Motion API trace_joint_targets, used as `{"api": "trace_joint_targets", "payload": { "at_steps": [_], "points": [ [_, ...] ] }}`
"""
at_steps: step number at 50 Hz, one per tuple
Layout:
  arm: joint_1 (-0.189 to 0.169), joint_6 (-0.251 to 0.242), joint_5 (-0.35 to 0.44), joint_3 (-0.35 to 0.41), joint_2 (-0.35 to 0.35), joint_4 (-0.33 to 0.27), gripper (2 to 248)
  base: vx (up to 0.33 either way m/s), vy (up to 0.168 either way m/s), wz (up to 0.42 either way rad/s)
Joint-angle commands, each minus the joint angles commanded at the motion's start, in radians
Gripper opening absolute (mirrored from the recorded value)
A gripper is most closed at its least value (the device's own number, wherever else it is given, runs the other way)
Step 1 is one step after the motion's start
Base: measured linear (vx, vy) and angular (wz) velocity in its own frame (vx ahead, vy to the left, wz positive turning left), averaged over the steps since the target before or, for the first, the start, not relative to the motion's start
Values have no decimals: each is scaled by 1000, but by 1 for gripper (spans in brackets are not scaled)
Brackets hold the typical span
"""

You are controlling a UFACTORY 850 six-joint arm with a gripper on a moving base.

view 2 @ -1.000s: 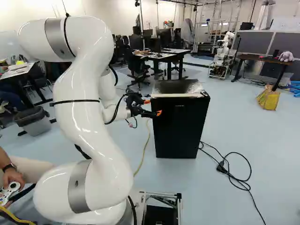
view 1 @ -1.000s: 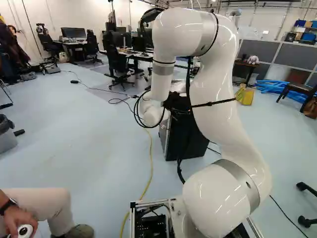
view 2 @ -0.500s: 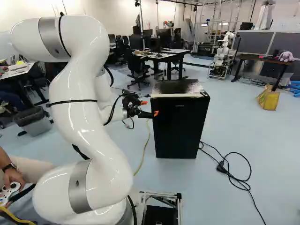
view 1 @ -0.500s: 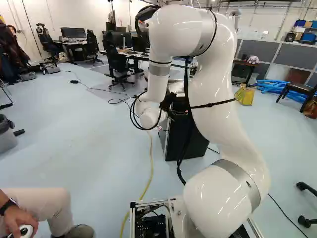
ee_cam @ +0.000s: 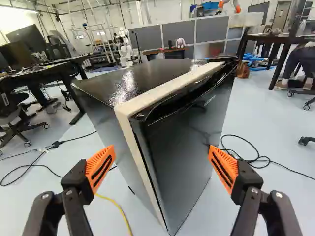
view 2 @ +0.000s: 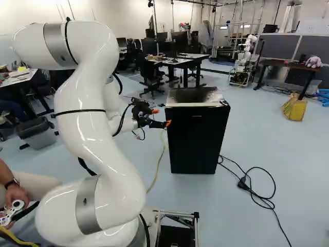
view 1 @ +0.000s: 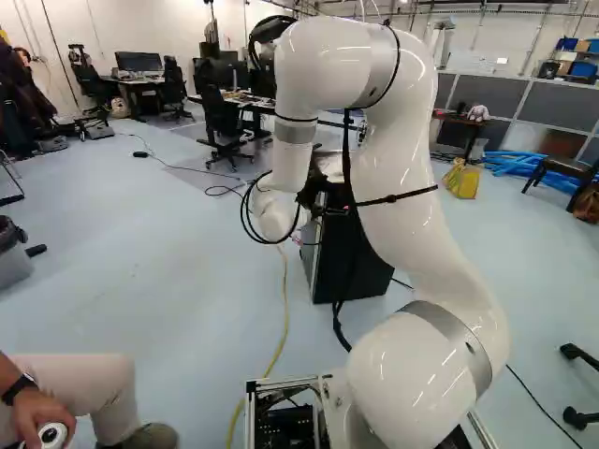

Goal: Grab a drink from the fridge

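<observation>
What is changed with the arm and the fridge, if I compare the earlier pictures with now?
The arm has shifted slightly toward the left of both base views and carried its jaws with it; in the right base view they now overlap the fridge less. Nothing was taken hold of or let go: the jaws stand open. The fridge and the base stayed where they were.

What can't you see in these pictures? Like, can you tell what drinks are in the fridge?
- Inside the fridge: hidden in every view by its closed door, so I can't tell if there are drinks.
- The fridge's back: turned away from all three cameras.
- Where the black cable ends: cut off by the right base view's bottom edge.
- What the other robot's hand is doing: too small in the right base view.
</observation>
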Motion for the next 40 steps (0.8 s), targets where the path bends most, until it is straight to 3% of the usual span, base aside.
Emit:
{"api": "trace_joint_targets", "payload": {
  "at_steps": [40],
  "points": [
    [-25, 0, 30, -27, -16, 8, 247, 0, 0, 0]
  ]
}}
